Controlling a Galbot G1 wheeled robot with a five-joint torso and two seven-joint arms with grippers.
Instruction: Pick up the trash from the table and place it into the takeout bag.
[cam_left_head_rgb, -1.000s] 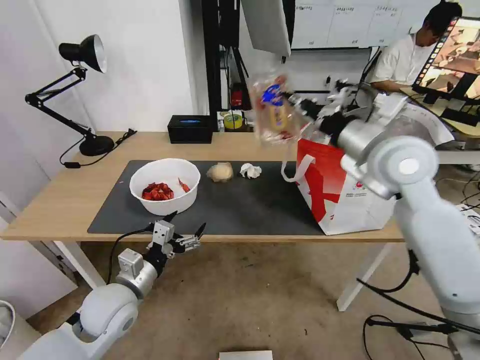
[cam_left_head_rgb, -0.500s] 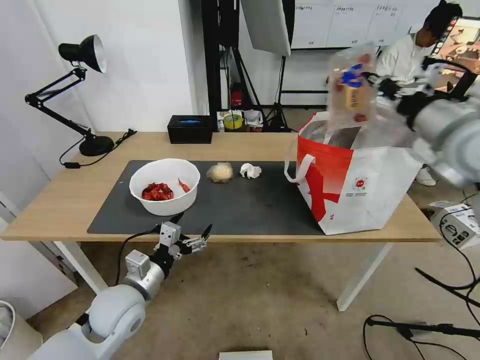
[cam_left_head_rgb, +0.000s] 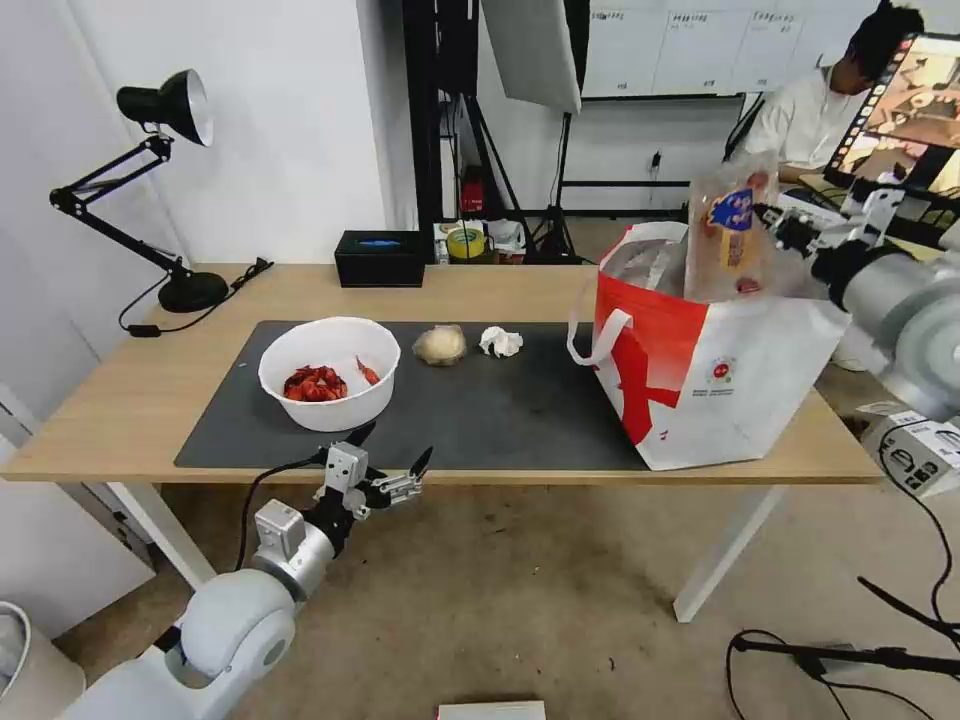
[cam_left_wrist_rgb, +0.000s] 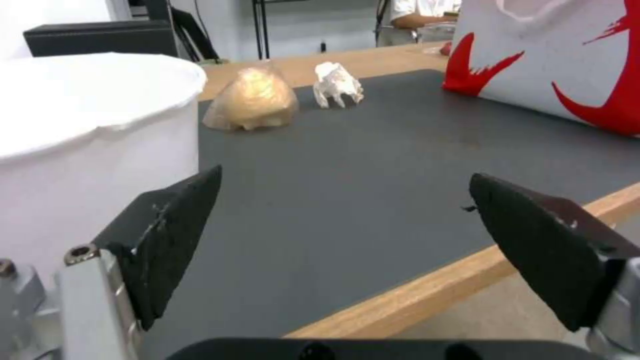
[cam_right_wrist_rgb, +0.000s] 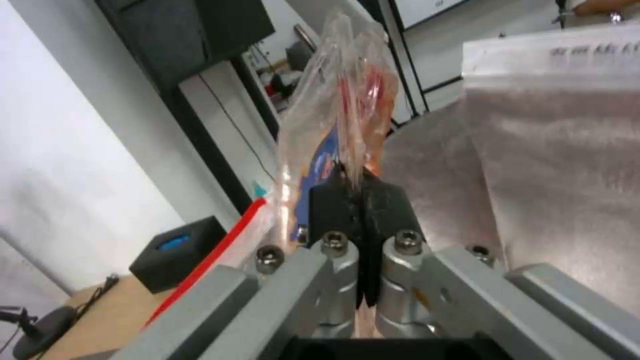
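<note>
The right hand (cam_left_head_rgb: 790, 232) is clamping the clear plastic wrapper (cam_left_head_rgb: 730, 240) upright in the takeout bag (cam_left_head_rgb: 720, 370) mouth. The left hand (cam_left_head_rgb: 385, 465) is hanging apart just off the table (cam_left_head_rgb: 120, 420) near edge.

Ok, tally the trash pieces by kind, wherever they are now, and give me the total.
White bowl with crayfish shells: 1, on the mat
Beige lump in a clear plastic bag: 1, on the mat
White tissue wad: 1, on the mat
Clear plastic wrapper: 1, held by the right tool over the takeout bag
Total: 4
</note>
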